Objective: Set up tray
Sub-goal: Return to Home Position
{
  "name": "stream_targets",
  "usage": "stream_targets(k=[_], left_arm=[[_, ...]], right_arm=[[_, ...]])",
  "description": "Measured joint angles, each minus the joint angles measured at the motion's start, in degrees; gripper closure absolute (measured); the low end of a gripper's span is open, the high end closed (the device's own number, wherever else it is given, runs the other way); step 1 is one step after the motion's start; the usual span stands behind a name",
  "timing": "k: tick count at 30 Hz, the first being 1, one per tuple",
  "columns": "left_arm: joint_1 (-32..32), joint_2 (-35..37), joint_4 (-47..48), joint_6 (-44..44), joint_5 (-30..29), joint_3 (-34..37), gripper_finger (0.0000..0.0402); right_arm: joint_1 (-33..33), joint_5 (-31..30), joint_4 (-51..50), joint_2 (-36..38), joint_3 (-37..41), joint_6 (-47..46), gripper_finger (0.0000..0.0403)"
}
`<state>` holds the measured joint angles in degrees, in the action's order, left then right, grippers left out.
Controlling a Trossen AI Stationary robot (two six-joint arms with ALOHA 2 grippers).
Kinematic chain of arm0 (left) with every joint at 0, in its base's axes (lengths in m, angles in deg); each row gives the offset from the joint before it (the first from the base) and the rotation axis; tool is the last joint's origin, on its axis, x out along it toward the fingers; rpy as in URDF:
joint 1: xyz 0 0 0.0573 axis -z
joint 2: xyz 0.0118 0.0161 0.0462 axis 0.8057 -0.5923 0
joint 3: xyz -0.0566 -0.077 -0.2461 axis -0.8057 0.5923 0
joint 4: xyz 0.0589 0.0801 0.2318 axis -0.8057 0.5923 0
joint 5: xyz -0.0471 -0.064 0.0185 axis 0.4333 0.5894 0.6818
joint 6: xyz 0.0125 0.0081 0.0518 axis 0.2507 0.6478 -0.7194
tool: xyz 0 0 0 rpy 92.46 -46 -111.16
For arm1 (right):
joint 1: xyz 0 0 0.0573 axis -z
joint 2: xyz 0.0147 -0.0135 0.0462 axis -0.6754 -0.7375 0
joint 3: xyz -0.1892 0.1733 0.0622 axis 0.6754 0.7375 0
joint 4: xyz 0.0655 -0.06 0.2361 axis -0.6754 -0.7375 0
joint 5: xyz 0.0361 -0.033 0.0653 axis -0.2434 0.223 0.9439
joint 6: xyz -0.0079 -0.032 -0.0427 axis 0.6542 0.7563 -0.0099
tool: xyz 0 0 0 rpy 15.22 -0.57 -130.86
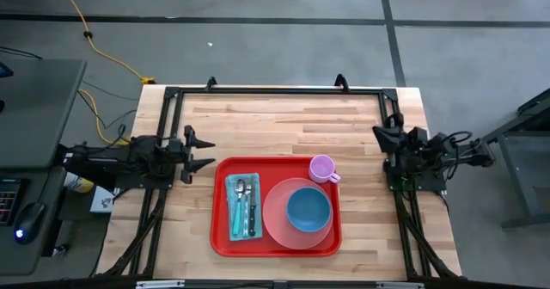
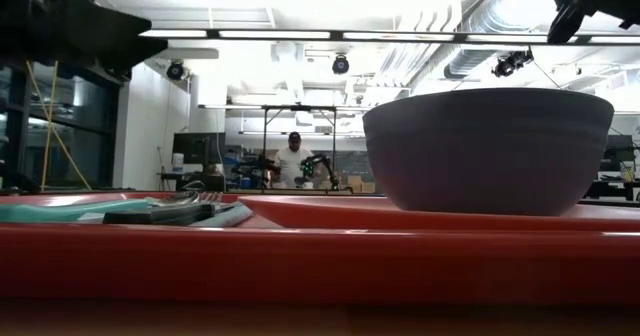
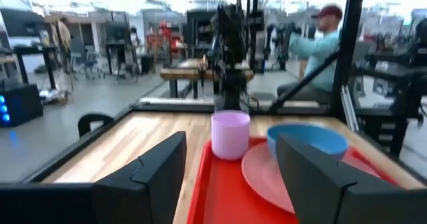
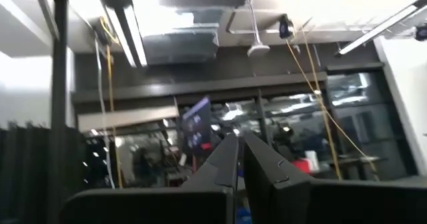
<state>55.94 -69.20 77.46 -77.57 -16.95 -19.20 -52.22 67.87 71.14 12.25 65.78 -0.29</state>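
Observation:
The red tray (image 1: 222,237) lies on the wooden table near its near edge. On it are a teal napkin (image 1: 235,207) with cutlery (image 1: 247,205) on top, a round pink plate (image 1: 277,218) carrying a blue bowl (image 1: 308,209), and a lilac cup (image 1: 322,168) in the tray's far right corner. My left gripper (image 1: 204,151) hovers open just left of the tray's far left corner; in its wrist view its fingers (image 3: 227,177) frame the cup (image 3: 230,134), bowl (image 3: 307,141) and tray (image 3: 212,197). My right gripper (image 1: 382,134) waits shut at the table's right edge, pointing upward (image 4: 240,164).
Bare wood stretches from the tray to the table's far edge (image 1: 275,108). A black frame (image 1: 275,90) runs around the table top. In the low view the tray rim (image 2: 300,261) and the bowl (image 2: 488,151) fill the foreground. A person (image 2: 293,161) sits in the room beyond.

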Motion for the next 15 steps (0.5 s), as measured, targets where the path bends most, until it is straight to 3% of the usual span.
stream_targets(k=[3, 8, 15], left_arm=[[0.0, 0.05, -1.1, 0.99, -0.39, 1.77, 0.014], [-0.02, 0.01, 0.34, 5.62, -4.8, 2.44, 0.014], [-0.02, -0.05, 1.39, -2.6, -1.4, 2.44, 0.014]], right_arm=[[0.0, -2.22, -2.79, -0.02, 0.0, -1.0, 0.0402], [0.0, -5.02, -6.92, -0.02, -0.02, -10.41, 0.0402], [0.0, -4.18, -21.23, -0.02, -0.02, -6.47, 0.0402]])
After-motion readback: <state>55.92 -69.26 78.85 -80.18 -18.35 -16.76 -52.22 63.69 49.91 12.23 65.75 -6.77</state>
